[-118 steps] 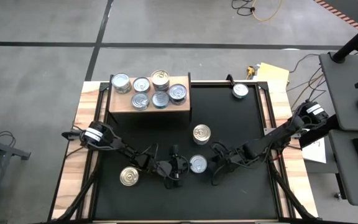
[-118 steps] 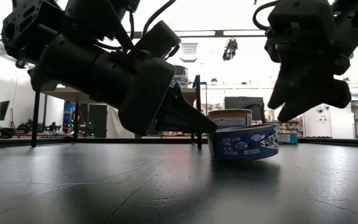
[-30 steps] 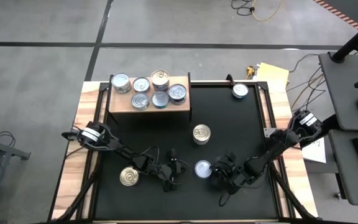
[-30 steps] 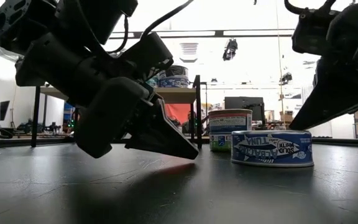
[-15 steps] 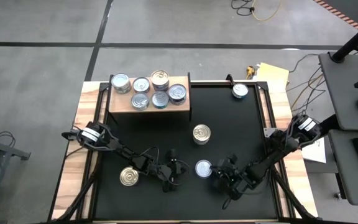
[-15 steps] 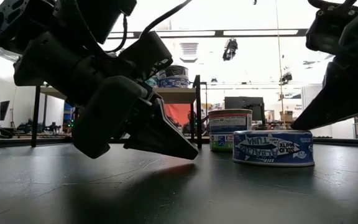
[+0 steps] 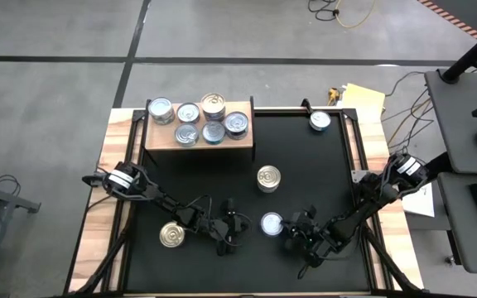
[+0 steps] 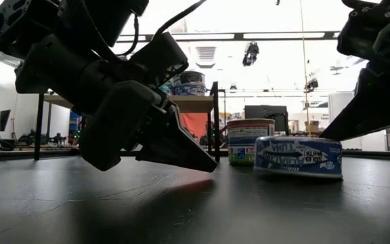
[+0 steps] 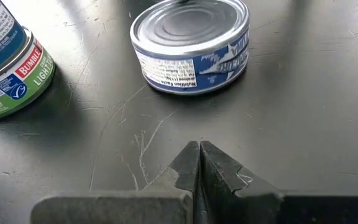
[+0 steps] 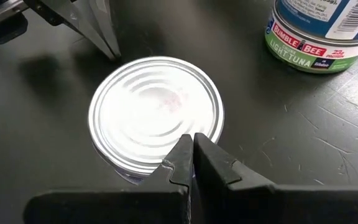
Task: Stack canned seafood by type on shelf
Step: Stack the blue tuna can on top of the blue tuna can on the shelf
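Wooden shelf (image 7: pixel 164 141) at the desk's (image 7: pixel 305 165) far left carries six tins (image 7: pixel 199 121): one gold-topped, stacked higher, the rest silver. Four more sit on the black desk: a silver tin (image 7: pixel 271 223) near the front between both hands, a gold stack (image 7: pixel 268 178) behind it, a gold tin (image 7: pixel 171 235) front left, a silver one (image 7: pixel 320 121) far right. Left hand (image 7: pixel 233 229) is shut and empty, its tips pointing at the silver tin. Right hand (image 7: pixel 292 234) is shut too, empty, tips over that tin's rim.
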Robot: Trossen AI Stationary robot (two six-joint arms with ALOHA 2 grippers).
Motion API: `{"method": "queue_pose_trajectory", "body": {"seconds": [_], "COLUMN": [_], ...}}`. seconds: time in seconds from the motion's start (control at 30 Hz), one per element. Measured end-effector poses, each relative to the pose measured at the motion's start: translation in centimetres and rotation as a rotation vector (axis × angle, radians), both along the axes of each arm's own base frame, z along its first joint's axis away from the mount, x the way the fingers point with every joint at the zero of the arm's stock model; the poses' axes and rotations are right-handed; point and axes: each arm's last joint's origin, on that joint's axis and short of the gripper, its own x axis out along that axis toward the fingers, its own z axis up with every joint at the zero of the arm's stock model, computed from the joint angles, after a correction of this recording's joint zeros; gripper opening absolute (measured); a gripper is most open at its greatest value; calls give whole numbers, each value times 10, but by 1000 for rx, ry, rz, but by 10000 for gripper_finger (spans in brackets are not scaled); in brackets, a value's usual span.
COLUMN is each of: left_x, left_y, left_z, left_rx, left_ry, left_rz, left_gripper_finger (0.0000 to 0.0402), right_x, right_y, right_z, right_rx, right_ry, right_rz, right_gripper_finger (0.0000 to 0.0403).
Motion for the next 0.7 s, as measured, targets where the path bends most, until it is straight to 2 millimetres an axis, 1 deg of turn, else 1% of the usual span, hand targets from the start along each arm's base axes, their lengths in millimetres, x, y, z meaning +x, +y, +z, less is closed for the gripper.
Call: {"method": "queue_pose_trajectory", "body": {"seconds": [0.33,0.53,0.7], "left_x": [0,4,5], "left_y": [0,-3,-3], "left_z": [0,8,7], "left_rx": [-2,-37,-36], "left_ry": [-7,-80,-80], "left_rz": [-4,-62,-62], "left_gripper_finger": [0,0,0], "right_x": [-4,-4,-4], "right_y": [1,1,2], "right_z": [-1,-1,-1], "right_rx": [-28,-32,-32], "right_ry": [-4,-9,-11], "right_rz": [10,9,10], "right_gripper_finger": [9,9,9]}}
